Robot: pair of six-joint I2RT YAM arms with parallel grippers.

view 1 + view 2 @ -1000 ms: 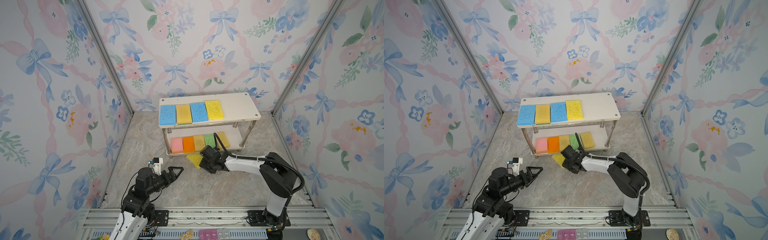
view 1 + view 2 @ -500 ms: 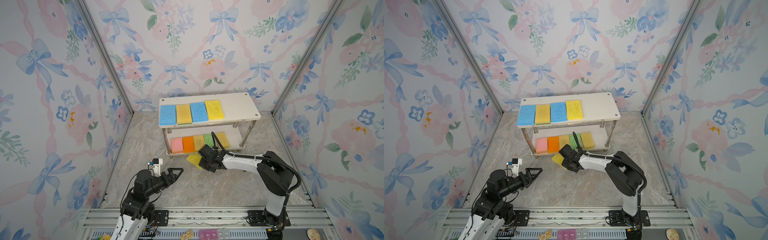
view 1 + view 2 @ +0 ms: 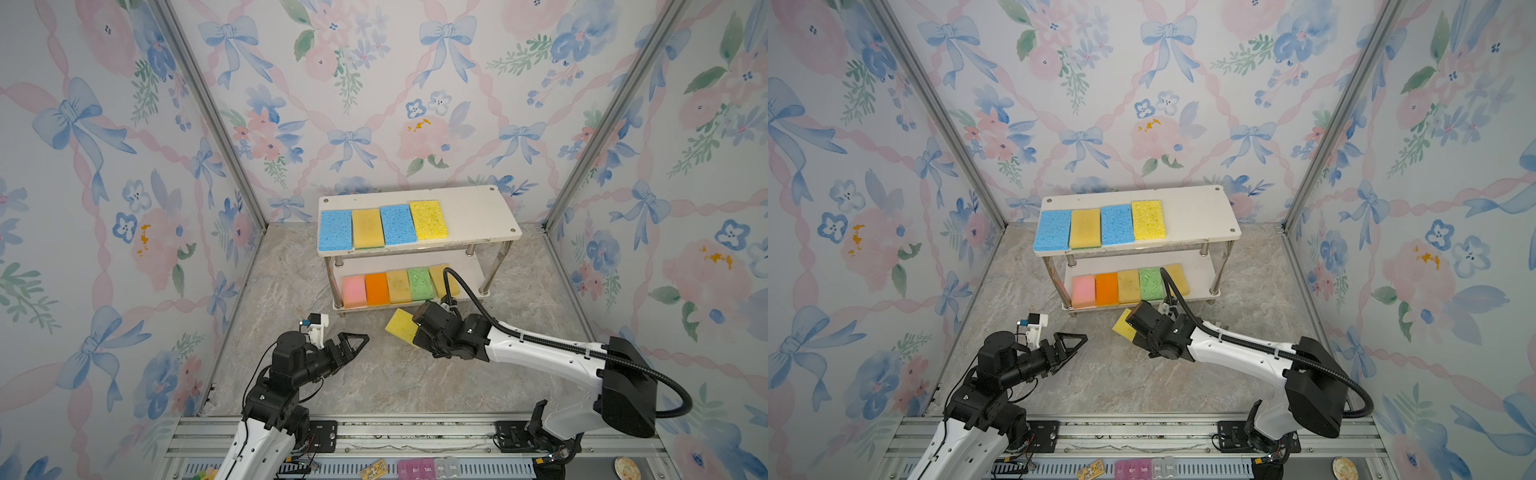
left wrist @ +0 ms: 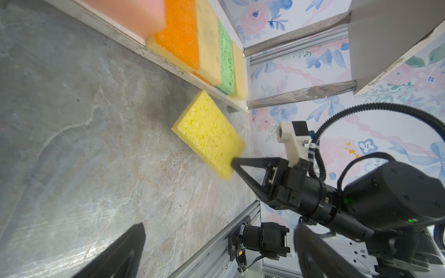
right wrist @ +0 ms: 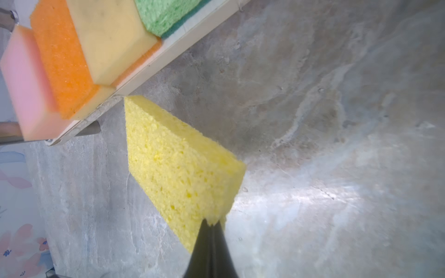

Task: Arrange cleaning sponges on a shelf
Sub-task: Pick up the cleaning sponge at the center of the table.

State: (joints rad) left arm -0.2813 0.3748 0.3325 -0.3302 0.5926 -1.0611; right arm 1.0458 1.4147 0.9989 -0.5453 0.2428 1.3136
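**Lifted: bright yellow porous rectangular sponge now in the right gripper**

Since a second ago the sponge has come up from lying flat. Its near end is pinched between fingers closed almost together, and it hangs tilted over the grey marbled tabletop, just in front of the white two-tier shelf with metal legs. The left gripper hovers well apart, fingers spread wide, empty. Four sponges line the top board and five fill the lower one. The bare end of the top board looks like the remaining slot.
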